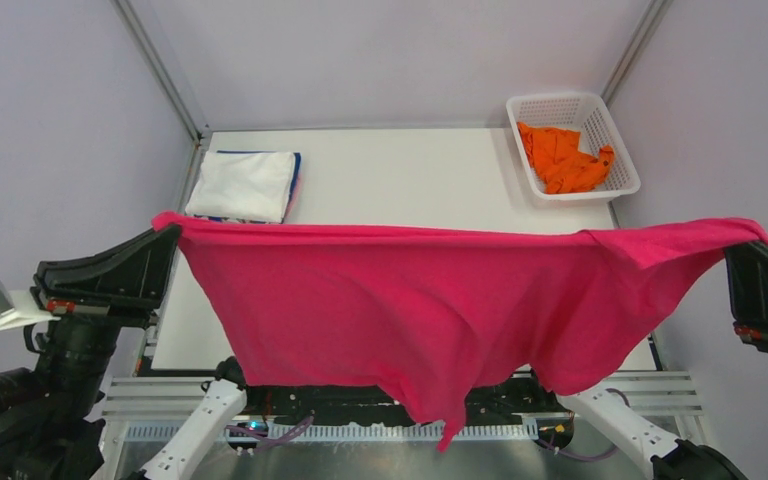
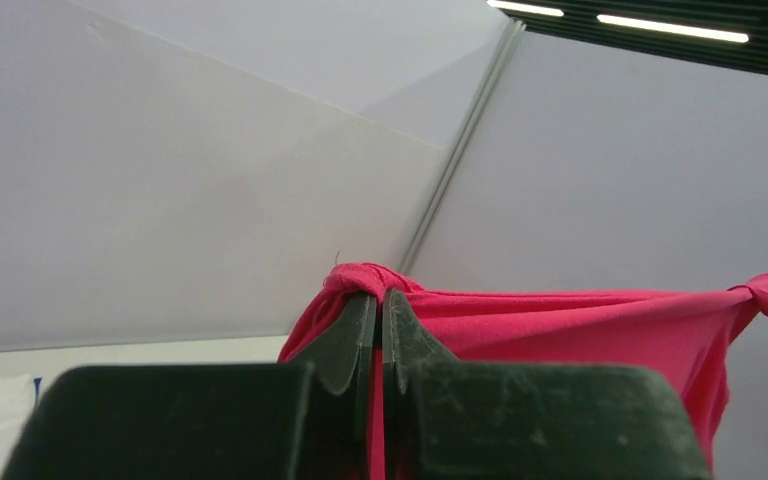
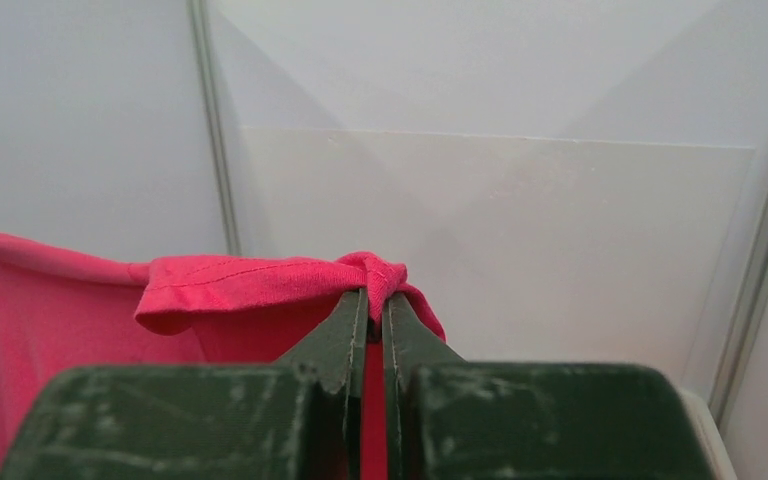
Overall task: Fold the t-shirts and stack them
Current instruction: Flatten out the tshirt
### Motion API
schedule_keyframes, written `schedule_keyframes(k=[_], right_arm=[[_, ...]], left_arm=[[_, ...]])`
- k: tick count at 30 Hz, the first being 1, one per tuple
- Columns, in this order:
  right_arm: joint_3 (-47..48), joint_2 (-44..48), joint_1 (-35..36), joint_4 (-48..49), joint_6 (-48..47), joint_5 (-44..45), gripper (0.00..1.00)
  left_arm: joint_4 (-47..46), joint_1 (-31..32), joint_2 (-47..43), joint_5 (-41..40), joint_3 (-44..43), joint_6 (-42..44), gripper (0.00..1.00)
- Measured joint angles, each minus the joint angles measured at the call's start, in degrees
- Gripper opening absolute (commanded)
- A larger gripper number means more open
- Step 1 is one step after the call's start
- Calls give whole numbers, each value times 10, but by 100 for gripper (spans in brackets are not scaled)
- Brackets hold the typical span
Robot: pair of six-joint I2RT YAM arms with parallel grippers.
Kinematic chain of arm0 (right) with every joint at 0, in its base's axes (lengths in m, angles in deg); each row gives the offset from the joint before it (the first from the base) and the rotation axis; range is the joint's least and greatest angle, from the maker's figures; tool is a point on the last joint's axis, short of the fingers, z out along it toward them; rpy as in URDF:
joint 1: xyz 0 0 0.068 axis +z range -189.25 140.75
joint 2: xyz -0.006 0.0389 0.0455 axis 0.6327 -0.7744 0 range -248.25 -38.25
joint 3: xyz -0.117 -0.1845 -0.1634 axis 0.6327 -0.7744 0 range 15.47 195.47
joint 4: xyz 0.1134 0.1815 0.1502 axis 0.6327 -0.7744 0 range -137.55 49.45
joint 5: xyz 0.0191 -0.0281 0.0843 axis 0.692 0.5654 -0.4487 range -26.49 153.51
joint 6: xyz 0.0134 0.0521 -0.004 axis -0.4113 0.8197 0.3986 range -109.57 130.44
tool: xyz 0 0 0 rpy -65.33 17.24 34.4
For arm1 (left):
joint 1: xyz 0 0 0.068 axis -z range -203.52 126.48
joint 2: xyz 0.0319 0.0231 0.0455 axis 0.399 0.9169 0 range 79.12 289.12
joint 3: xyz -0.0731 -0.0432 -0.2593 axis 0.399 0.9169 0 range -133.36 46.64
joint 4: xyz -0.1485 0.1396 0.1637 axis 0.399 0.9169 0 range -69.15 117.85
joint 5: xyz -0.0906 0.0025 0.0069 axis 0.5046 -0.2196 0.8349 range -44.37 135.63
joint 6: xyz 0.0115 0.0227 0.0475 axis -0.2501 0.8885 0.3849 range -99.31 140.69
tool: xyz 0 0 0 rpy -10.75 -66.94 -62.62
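Observation:
A magenta-pink t-shirt (image 1: 430,300) hangs stretched in the air between my two grippers, above the table's near half. My left gripper (image 1: 172,232) is shut on its left corner, seen bunched at the fingertips in the left wrist view (image 2: 380,295). My right gripper (image 1: 750,245) is shut on its right corner, seen in the right wrist view (image 3: 375,292). A folded white t-shirt (image 1: 243,183) tops a stack at the table's back left, with a blue edge (image 1: 296,170) showing under it. An orange t-shirt (image 1: 563,157) lies crumpled in the basket.
A white plastic lattice basket (image 1: 620,145) stands at the back right corner. The white table (image 1: 400,170) is walled by grey panels on three sides. The hanging shirt hides the table's near part.

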Motion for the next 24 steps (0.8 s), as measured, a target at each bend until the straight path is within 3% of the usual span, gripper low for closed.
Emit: schedule_keyframes(k=[7,13,19,24], right_arm=[[-106,-57,0,30,-5,158,5],[-254,-188,-10,117,-12,339,5],[-368,-377,-81,201,5,329,5],[-386,-522,-109,267,17,290,5]], left_arm=[[-30,0,63,-78,87,29,0],[-80,-8,262,-214,176,57,0],[-113,-40,506,-257,228,52,0],[-129,-65,664,-259,178,50,0]])
